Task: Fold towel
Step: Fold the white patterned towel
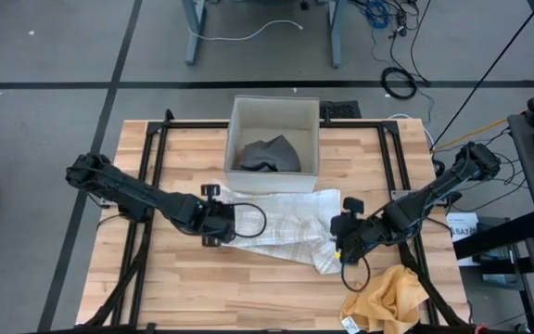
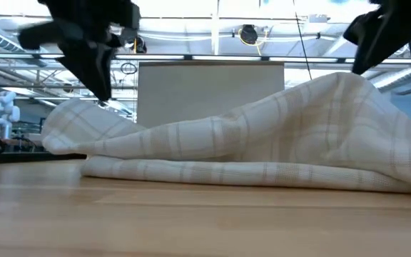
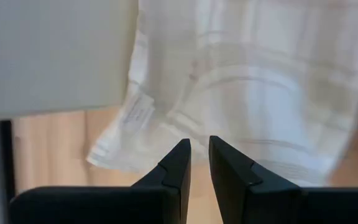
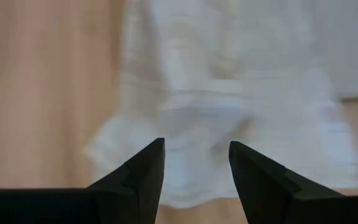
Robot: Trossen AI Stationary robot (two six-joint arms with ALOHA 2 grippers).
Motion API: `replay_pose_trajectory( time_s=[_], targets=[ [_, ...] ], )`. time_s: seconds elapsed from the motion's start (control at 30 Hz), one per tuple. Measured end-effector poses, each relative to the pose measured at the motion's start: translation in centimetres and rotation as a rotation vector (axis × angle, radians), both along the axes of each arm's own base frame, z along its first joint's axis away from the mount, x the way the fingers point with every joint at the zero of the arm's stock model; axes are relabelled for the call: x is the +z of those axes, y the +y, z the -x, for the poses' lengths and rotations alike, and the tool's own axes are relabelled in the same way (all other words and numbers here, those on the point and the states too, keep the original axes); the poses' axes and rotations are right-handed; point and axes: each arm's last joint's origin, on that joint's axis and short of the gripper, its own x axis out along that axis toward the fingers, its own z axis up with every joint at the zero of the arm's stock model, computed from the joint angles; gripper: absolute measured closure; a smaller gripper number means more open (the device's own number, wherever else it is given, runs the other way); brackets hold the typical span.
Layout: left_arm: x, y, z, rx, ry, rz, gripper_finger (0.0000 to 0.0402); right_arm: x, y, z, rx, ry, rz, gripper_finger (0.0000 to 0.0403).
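Robotics lab, loose cables (image 1: 392, 37) on grey floor, small white robot figure (image 2: 4, 108) behind

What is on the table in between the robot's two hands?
The white checked towel lies rumpled between the left hand and the right hand. The high view shows it best. No other thing sits in that stretch.

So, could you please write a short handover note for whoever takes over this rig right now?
Left gripper: at the towel's left edge, fingers narrowly apart, nothing between them.
Right gripper: at the towel's right end, open, holding nothing.
White checked towel: lies rumpled on the wooden table, in front of the white bin that holds a grey cloth. A yellow cloth lies near the table's front right corner.
Done: no neat fold visible.
Left: grasp the edges, fold the towel flat.
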Motion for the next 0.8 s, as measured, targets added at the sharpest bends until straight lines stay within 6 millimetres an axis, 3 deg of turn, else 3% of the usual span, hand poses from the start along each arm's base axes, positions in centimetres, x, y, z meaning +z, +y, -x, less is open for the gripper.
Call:
replay_pose_trajectory(
  time_s=[0.2,0.43,0.67,0.8],
  targets=[
    [1.2,-1.7,1.1,0.048,-0.093,0.102,0.0337,0.3,1.5,0.2,0.043,-0.059,-0.050,0.0234],
    [1.6,-4.1,2.5,0.097,-0.081,0.292,0.0337,-0.7,2.1,-0.1,0.014,-0.027,-0.046,0.0234],
    [1.3,-5.4,4.4,0.203,-0.078,0.224,0.0337,-2.5,3.1,-0.9,0.047,0.032,0.000,0.0234],
    [-0.2,-5.8,4.9,0.218,-0.094,0.215,0.0337,-3.3,3.5,-1.3,0.059,0.045,0.015,0.0234]
  ],
)
